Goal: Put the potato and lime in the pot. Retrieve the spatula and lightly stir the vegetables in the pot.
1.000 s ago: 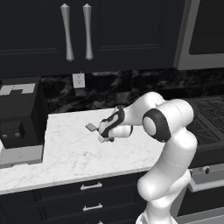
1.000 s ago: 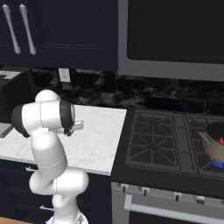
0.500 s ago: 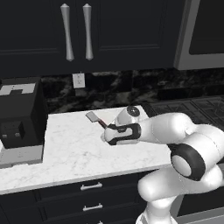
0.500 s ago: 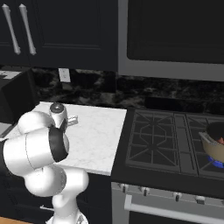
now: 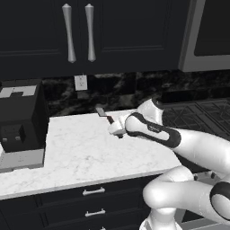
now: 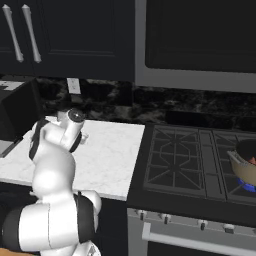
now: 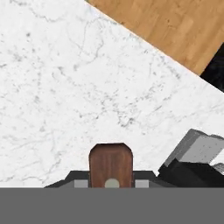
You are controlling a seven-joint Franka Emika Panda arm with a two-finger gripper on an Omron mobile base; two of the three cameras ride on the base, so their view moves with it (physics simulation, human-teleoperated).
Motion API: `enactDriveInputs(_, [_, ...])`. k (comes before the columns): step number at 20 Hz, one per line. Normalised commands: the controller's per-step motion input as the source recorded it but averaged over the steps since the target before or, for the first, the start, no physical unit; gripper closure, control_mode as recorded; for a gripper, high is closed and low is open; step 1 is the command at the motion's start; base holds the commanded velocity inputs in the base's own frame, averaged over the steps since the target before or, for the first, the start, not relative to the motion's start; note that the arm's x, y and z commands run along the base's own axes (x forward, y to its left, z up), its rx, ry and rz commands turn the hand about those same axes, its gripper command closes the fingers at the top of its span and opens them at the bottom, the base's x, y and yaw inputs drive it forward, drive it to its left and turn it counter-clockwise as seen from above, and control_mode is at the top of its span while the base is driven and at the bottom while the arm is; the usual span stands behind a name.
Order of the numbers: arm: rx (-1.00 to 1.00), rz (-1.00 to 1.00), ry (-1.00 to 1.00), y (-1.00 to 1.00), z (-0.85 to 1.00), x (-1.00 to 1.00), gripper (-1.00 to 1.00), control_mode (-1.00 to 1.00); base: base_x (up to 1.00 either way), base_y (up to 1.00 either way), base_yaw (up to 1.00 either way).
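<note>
With its end effector (image 5: pixel 116 128) pinching the spatula (image 5: pixel 104 114) by the wooden handle, the arm holds the tool above the counter (image 5: pixel 76 152) near its back edge. The pot (image 6: pixel 244 167) sits on the stove's right burner, something reddish inside; stirring remains.

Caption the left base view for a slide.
Gripper holds the spatula above the marble counter.

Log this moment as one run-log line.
stage: carrying spatula | pincer: shut on spatula, above counter | pot: on stove burner, right
</note>
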Motion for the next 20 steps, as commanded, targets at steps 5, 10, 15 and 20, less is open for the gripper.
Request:
enactDriveInputs(5, [0.38,-0.4,0.41,0.18,0.89,-0.21,1.0,-1.0,0.0,0.0,0.0])
enactDriveInputs(10, [0.28,-0.62,0.23,0.11,0.13,-0.61,1.0,-1.0,0.0,0.0,0.0])
enactDriveInputs(15, [0.25,-0.79,0.29,0.0,0.0,-0.46,1.0,-1.0,0.0,0.0,0.0])
enactDriveInputs(20, [0.38,-0.78,0.3,0.0,0.12,-0.42,1.0,-1.0,0.0,0.0,0.0])
